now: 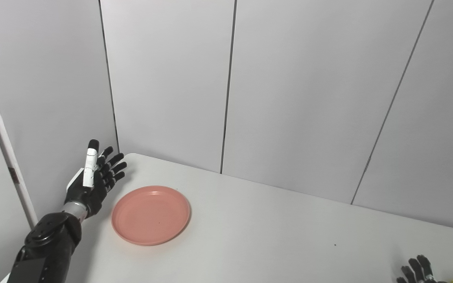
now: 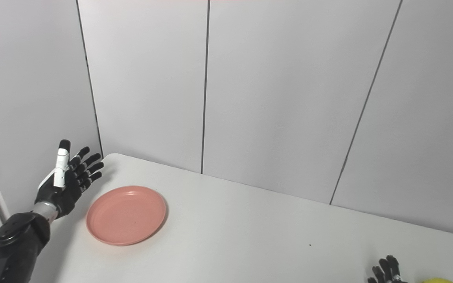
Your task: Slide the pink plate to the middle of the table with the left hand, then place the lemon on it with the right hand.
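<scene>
Nearest, at the bottom right edge: only the black fingertips of the right hand (image 1: 417, 271) showing above the frame line, the rest cut off, so open or closed cannot be told. Just right of them, a thin yellow sliver of the lemon (image 2: 437, 280), almost wholly out of frame; shape and resting place hard to judge.

Farther in, at the left: the left arm rising from the bottom corner, ending in the left hand (image 1: 92, 182) with fingers spread wide and pointing up and away, holding nothing. Poised near the table's left edge, just beside the pink plate (image 2: 126, 215) but apart from it.

Round, shallow, salmon-pink, with a raised rim and a flat bare centre; lying flat on the white table (image 1: 269, 236) well toward the left side, near the rounded far-left corner.

Broad bare tabletop stretching right of the plate toward the middle and on to the right hand. Beyond, the table's far edge running against grey wall panels (image 1: 309, 98).
</scene>
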Available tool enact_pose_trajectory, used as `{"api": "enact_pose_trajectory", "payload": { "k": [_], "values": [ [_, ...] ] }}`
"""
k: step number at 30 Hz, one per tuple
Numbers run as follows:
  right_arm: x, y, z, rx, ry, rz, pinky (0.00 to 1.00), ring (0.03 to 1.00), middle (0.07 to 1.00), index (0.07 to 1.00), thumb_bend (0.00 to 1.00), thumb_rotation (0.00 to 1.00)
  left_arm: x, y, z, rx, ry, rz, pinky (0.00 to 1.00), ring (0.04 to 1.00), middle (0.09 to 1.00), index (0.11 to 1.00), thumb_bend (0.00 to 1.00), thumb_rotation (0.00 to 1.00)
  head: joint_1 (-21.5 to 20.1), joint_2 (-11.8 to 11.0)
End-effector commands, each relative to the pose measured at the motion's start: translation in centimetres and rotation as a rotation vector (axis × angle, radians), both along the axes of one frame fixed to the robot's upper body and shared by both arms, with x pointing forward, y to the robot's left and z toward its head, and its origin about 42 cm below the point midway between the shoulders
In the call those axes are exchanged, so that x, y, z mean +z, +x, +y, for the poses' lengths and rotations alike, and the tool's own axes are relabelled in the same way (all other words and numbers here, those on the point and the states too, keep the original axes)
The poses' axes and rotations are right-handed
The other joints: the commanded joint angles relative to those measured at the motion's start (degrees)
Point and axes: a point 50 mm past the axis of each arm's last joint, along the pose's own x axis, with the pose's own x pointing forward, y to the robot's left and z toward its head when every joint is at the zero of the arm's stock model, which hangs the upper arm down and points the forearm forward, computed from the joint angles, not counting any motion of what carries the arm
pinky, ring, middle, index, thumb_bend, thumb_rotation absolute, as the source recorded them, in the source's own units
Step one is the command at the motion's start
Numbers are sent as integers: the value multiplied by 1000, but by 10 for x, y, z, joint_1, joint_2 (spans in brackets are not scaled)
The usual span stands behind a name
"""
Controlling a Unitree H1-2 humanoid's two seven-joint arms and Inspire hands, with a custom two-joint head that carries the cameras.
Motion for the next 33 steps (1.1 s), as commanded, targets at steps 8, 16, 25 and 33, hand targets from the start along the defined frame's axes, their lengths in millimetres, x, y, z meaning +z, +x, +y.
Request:
{"api": "enact_pose_trajectory", "payload": {
  "k": [8,16,25,33],
  "values": [
    [-48,-28,-2,-19,23,182,1000,1000,1000,1000,823,1000,23,18,30,39,60,-118,929,922,941,1000,1000,984,-2,3],
    [-47,-29,-1,-11,21,178,1000,998,1000,1000,822,1000,-2,27,34,120,-25,-133,752,808,852,938,1000,903,-5,4],
    [-46,-30,-2,-5,30,175,1000,1000,1000,1000,835,1000,-20,31,29,146,-38,-114,683,760,832,913,1000,868,-7,7],
    [-45,-31,-1,-8,27,177,1000,1000,1000,1000,814,1000,-29,36,23,131,-72,-111,730,776,828,891,1000,842,-8,8]
  ]
}}
